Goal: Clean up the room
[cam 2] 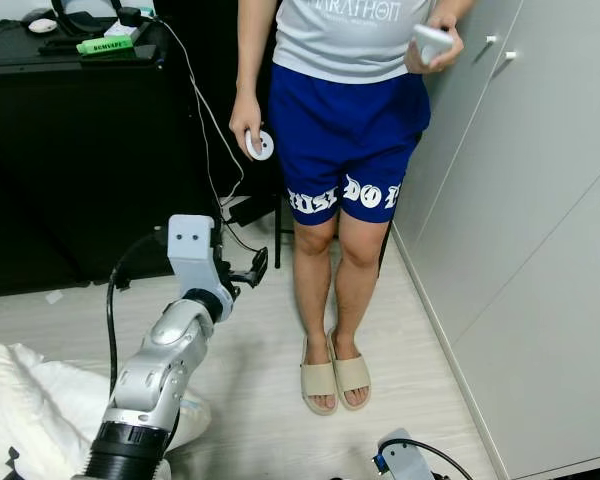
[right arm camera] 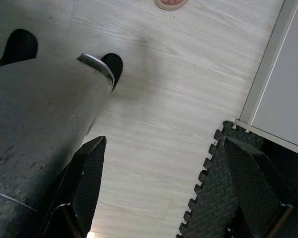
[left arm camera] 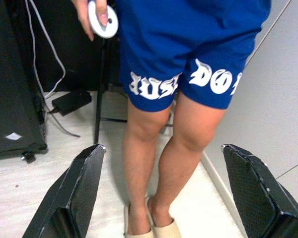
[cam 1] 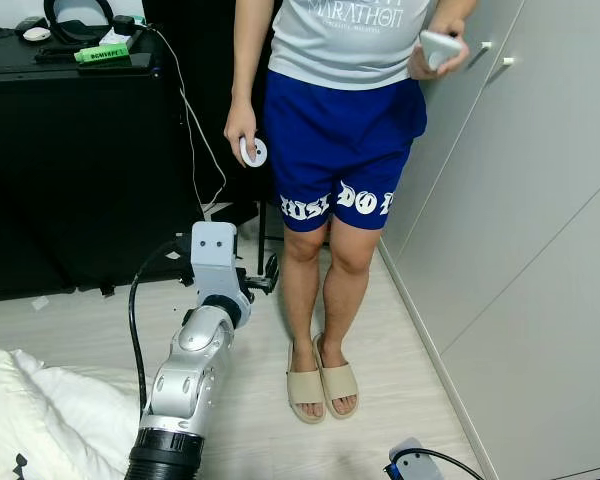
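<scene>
My left arm (cam 1: 195, 365) reaches forward at about knee height. Its gripper (left arm camera: 164, 196) is open with nothing between the fingers (left arm camera: 72, 193), and it points at the legs of a person (cam 1: 325, 290) standing just ahead. My right gripper (right arm camera: 169, 193) hangs low and open over the pale wood floor (right arm camera: 154, 114), beside my grey leg (right arm camera: 35, 124). A heap of white cloth (cam 1: 40, 405) lies on the floor at the lower left, beside my left arm.
The person, in blue shorts and beige sandals (cam 1: 322, 382), holds a white controller (cam 1: 253, 152) in each hand. Behind on the left stands a black cabinet (cam 1: 70, 150) with cables (cam 1: 195, 140). White wardrobe doors (cam 1: 520, 230) line the right. A black foam mat (right arm camera: 213, 188) lies near the wardrobe base.
</scene>
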Motion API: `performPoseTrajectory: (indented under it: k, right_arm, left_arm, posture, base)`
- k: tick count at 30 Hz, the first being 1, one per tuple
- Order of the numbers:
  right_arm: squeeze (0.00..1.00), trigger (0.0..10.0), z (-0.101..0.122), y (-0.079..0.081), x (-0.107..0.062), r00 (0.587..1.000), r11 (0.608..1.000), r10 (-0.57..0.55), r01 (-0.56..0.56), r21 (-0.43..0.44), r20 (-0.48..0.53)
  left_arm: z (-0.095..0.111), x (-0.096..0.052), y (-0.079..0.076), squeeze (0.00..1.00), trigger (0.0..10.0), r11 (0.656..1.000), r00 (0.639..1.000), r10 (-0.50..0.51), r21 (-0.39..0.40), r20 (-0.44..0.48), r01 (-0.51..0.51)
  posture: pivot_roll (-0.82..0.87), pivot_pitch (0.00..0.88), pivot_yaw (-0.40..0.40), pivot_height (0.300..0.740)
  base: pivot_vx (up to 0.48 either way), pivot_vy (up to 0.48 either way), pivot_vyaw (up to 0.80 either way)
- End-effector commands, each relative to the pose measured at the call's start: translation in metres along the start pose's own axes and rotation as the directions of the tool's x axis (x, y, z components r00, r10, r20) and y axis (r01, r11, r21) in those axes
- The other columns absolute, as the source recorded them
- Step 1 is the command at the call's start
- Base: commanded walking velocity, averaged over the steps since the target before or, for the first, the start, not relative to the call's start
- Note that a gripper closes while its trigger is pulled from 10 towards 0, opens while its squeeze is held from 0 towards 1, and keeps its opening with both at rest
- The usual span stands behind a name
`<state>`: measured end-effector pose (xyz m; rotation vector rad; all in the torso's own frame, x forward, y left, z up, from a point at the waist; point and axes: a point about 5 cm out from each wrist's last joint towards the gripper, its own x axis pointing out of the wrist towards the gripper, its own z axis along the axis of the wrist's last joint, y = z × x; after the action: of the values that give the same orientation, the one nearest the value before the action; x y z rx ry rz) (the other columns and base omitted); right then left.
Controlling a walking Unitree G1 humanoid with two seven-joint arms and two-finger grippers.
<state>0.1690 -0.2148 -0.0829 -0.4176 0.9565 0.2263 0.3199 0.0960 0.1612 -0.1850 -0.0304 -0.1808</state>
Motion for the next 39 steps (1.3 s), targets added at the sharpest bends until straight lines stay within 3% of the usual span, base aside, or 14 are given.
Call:
performPoseTrajectory:
  k: [1,2,4,5,10,33,39]
  right_arm:
    - [0.0,10.0,-0.009,0.001,-0.002,1.0,1.0,0.007,-0.007,0.003,-0.031]
    - [0.0,10.0,-0.009,0.001,-0.002,1.0,1.0,0.007,-0.007,0.003,-0.03]
    - [0.0,10.0,-0.009,0.001,-0.002,1.0,1.0,0.006,-0.006,0.004,-0.03]
    - [0.0,10.0,-0.009,0.0,-0.002,1.0,1.0,0.006,-0.005,0.004,-0.029]
    - [0.0,10.0,-0.009,-0.001,-0.002,1.0,1.0,0.005,-0.005,0.004,-0.028]
    - [0.0,10.0,-0.012,-0.001,-0.003,0.999,1.0,0.007,-0.007,0.007,-0.036]
    - [0.0,10.0,-0.012,-0.001,-0.003,0.999,1.0,0.009,-0.009,0.002,-0.039]
  left_arm:
    - [0.011,-0.001,-0.004,0.0,10.0,0.999,0.997,-0.012,-0.037,0.078,0.015]
    - [0.021,-0.001,-0.007,0.0,10.0,0.999,0.989,-0.025,-0.039,0.149,0.032]
    - [0.027,-0.002,-0.009,0.0,10.0,0.998,0.98,-0.035,-0.039,0.198,0.043]
    - [0.039,-0.005,-0.011,0.0,10.0,0.999,0.959,-0.046,0.003,0.279,0.047]
    - [0.055,-0.01,-0.015,0.0,10.0,0.993,0.922,-0.075,0.109,0.381,0.036]
    - [0.057,-0.011,-0.018,0.0,10.0,0.993,0.907,-0.079,0.111,0.414,0.036]
    - [0.047,-0.009,-0.018,0.0,10.0,0.992,0.922,-0.085,0.121,0.376,0.042]
  posture:
    - [0.03,0.22,-0.034,0.735]
    - [0.03,0.221,-0.035,0.735]
    - [0.03,0.221,-0.035,0.735]
    - [0.03,0.224,-0.039,0.735]
    - [0.03,0.225,-0.041,0.735]
    - [0.02,0.226,-0.044,0.735]
    - [0.02,0.219,-0.047,0.735]
  base:
    - [0.0,0.0,0.0]
    - [0.0,0.0,0.0]
    - [0.0,0.0,0.0]
    - [0.0,0.0,0.0]
    - [0.0,0.0,0.0]
    - [0.0,0.0,0.0]
    - [0.0,0.0,0.0]
